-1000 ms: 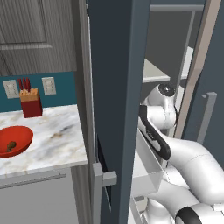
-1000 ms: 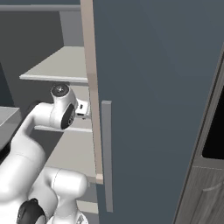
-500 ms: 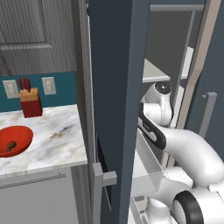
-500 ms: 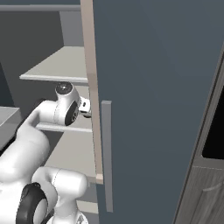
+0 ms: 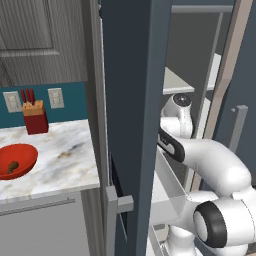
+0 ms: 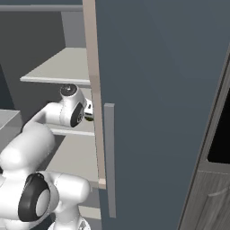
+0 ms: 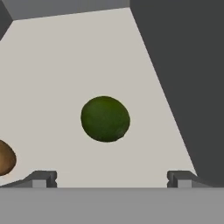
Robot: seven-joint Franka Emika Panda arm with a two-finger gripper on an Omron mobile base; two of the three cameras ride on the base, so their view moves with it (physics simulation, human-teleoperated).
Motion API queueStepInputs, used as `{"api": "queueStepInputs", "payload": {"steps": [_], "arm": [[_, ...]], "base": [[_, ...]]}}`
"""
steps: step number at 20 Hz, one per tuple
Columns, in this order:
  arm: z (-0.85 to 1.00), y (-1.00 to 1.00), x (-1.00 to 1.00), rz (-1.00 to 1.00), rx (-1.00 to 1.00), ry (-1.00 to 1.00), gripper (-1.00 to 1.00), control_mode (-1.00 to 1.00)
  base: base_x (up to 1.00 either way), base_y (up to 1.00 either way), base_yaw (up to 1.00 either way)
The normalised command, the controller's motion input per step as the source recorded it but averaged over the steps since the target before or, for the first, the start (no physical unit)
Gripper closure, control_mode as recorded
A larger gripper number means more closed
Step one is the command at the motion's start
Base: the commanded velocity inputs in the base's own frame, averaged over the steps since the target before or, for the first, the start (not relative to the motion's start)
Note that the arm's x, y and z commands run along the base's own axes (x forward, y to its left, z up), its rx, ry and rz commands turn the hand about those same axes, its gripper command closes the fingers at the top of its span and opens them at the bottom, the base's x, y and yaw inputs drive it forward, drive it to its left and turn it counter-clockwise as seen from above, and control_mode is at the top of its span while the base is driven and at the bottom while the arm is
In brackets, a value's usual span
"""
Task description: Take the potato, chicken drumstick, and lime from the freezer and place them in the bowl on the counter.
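Note:
In the hand view my gripper (image 7: 112, 179) is open, its two dark fingertips (image 7: 43, 178) spread wide and low. The dark green lime (image 7: 105, 119) lies just ahead of them, between their lines, on the freezer's pale shelf (image 7: 87, 57). The tan potato (image 7: 5, 158) peeks in at the left edge, beside the left fingertip. My arm (image 5: 200, 155) reaches into the open freezer (image 5: 132, 100). The red bowl (image 5: 27, 152) sits on the marbled counter (image 5: 60, 155) to the left, with the brown chicken drumstick (image 5: 12, 165) inside it.
The freezer's dark wall (image 7: 188, 65) stands close on the lime's right. A clear door bin (image 5: 170, 195) hangs beside my arm. The other freezer door (image 6: 157, 112) with its grey handle (image 6: 109, 157) stands to the right of my hand. A red knife block (image 5: 35, 117) stands behind the bowl.
My arm has pushed a little deeper into the freezer, the elbow rising. The gripper has stayed open. Bowl and counter are unchanged.

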Motion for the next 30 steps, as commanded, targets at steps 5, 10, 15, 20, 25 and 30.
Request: {"api": "queueStepInputs", "payload": {"steps": [5,10,15,20,25,30], "arm": [[-0.21,0.0,0.35,0.0,0.0,0.0,-1.0,-1.0],[-0.22,0.01,0.23,0.02,0.0,0.0,-1.0,-1.0],[-0.13,0.0,0.23,0.0,0.0,0.0,-1.0,-1.0],[-0.15,0.0,0.22,0.0,0.0,0.0,-1.0,-1.0],[-0.18,0.01,0.18,0.0,0.0,0.0,-1.0,-1.0],[-0.14,0.0,0.17,0.0,0.0,0.0,-1.0,-1.0]], "base": [[0.0,0.0,0.0],[0.0,0.0,0.0],[0.0,0.0,0.0],[0.0,0.0,0.0],[0.0,0.0,0.0],[0.0,0.0,0.0]]}}
